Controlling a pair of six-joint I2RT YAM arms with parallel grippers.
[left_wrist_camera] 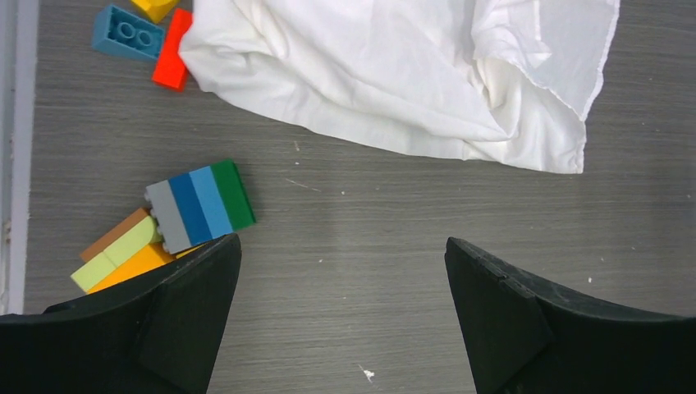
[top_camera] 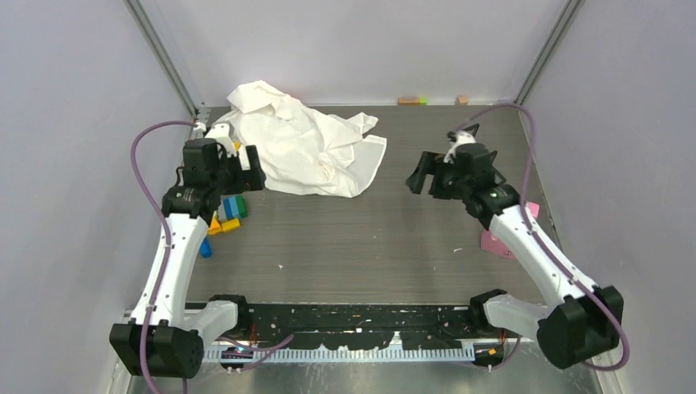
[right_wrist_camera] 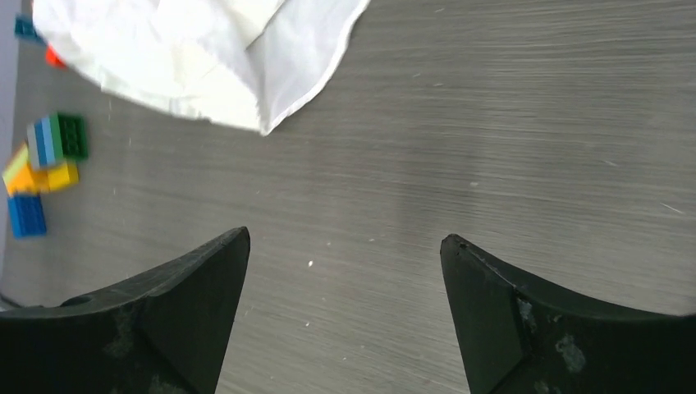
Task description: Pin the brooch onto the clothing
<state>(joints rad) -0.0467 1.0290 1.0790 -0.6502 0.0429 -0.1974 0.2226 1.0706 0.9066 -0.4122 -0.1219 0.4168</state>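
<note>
Okay, your clothing (top_camera: 299, 148) lies crumpled, thin white fabric, at the far left of the grey wood-grain table (top_camera: 369, 238). Your left gripper (left_wrist_camera: 341, 250) hovers near its hem, black wedge jaws spread, empty, with studded plastic blocks (left_wrist_camera: 201, 205) just beside. Your right gripper (right_wrist_camera: 345, 246) is also spread, empty, well apart.
</note>
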